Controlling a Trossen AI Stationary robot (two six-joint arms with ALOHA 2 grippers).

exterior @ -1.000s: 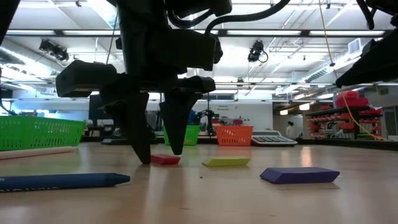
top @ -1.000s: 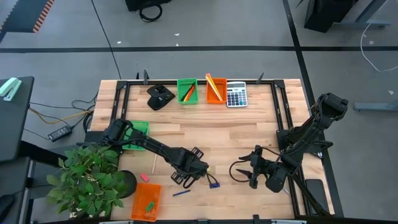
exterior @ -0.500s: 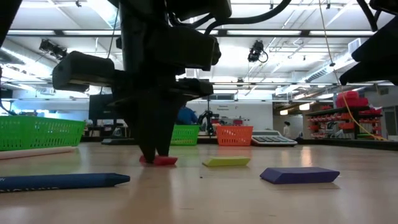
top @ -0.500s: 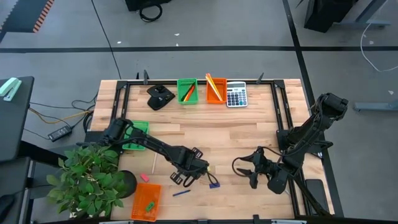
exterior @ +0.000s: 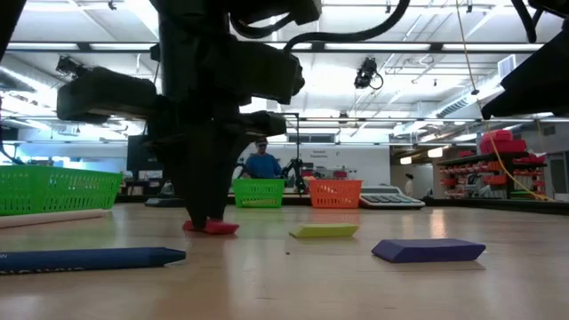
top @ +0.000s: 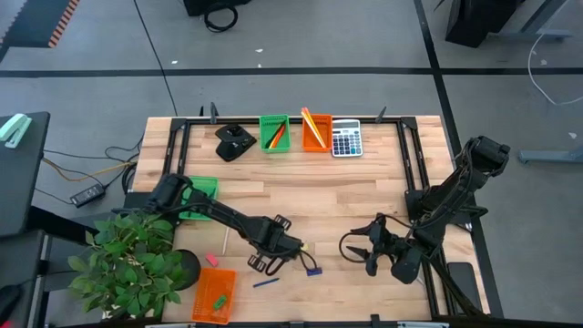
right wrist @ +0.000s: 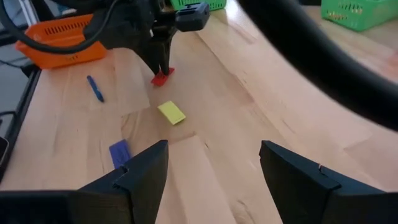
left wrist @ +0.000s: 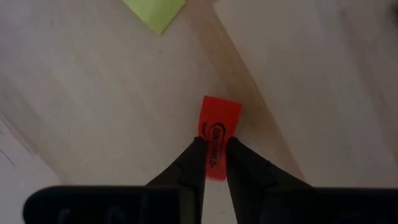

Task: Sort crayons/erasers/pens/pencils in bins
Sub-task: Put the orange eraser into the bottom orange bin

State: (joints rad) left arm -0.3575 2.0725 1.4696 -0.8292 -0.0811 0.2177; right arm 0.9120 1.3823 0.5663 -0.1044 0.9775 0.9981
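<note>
My left claw [left wrist: 211,155] is pinched shut on one end of the small red rubber eraser block [left wrist: 216,134], low on the wooden surface [left wrist: 93,93], for lifting binward, while my right claw [right wrist: 211,165] waits wide open, well off to the side.

We look straight down from high, level across the desk [top: 346,196] from low; wrist cameras sit close, sharing the red eraser [left wrist: 217,134].

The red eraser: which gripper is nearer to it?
Left. The left gripper is shut on the red eraser; the right gripper waits open, well to its right.
</note>
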